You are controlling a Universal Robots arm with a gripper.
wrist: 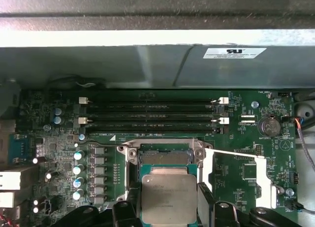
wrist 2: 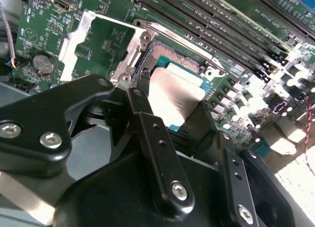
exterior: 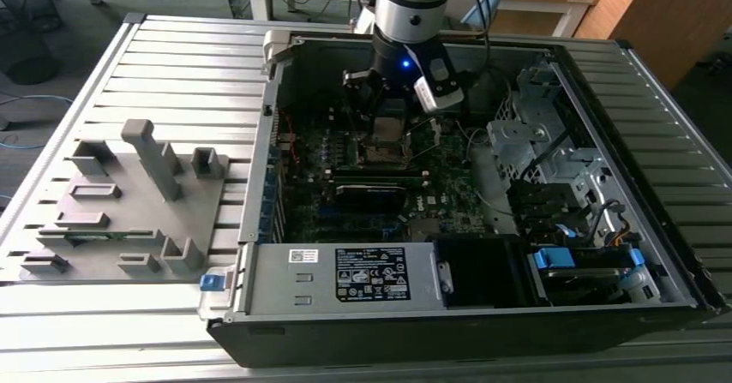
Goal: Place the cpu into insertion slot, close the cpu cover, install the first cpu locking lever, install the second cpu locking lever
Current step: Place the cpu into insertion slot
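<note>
**Desk:** What is filling the frame?

**Photographer:** An open computer case [exterior: 458, 336] is lying on a slatted table [exterior: 171, 66], and the robot arm [exterior: 406, 6] is reaching down into it.

**Desk:** And the gripper [wrist: 166, 206]?

**Photographer:** It is pinching the chip [wrist: 169, 187] by two opposite edges, over the socket [wrist: 165, 155] and covering part of it. Whether the chip is touching, I cannot tell. The cover [wrist 2: 74, 42] is lying flipped open beside the socket.

**Desk:** What is this step asking for?

**Photographer:** Probably a level chip, squared to the socket's rim and going down straight, not dragging across the contacts.
</note>
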